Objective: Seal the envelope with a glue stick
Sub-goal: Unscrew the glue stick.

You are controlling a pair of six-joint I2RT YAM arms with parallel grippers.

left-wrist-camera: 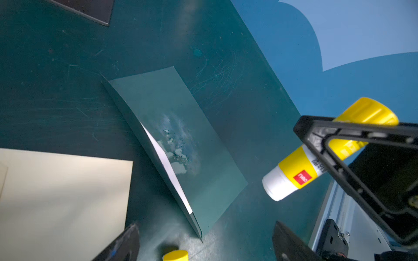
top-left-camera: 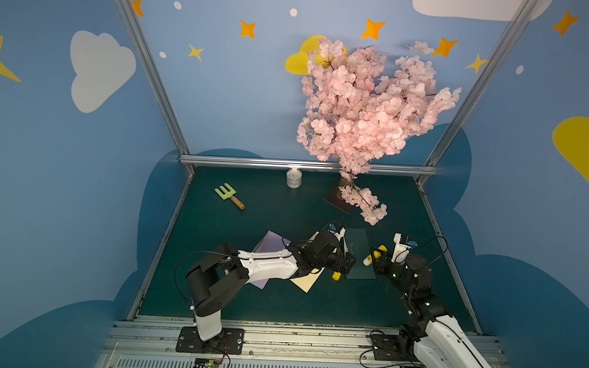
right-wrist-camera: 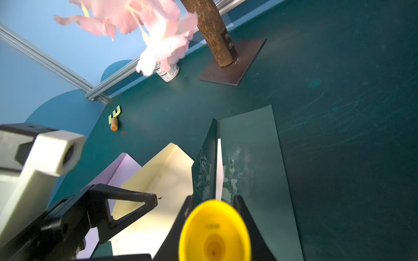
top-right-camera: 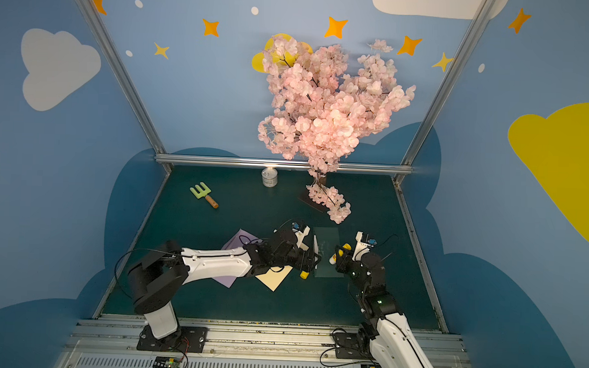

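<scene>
Nearest my right wrist camera is the yellow twist end of the glue stick [right-wrist-camera: 214,235], seen almost end-on. My right gripper [top-left-camera: 376,256] is clamped around the stick's middle and holds it off the table. My left gripper [left-wrist-camera: 205,228] has its jaws spread wide with nothing between them, low over the near end of the dark green envelope [left-wrist-camera: 181,135].

The cap [left-wrist-camera: 175,255] is off and lies on the table just beside the envelope's near corner, so I judge the opening step done. Whitish glue smears show on the envelope's face and on the inside of the flap [right-wrist-camera: 203,171], so gluing looks done or nearly so. The flap is not yet down: it stands half raised along the long edge, with white lining showing in the gap. I judge that what is left is folding it over and pressing it flat, and perhaps recapping.

The stick's long axis is slanted. Its white glue end points down and towards the left arm, near the envelope's edge on the right arm's side; the twist end points up and away. I cannot tell whether the tip touches anything.
</scene>
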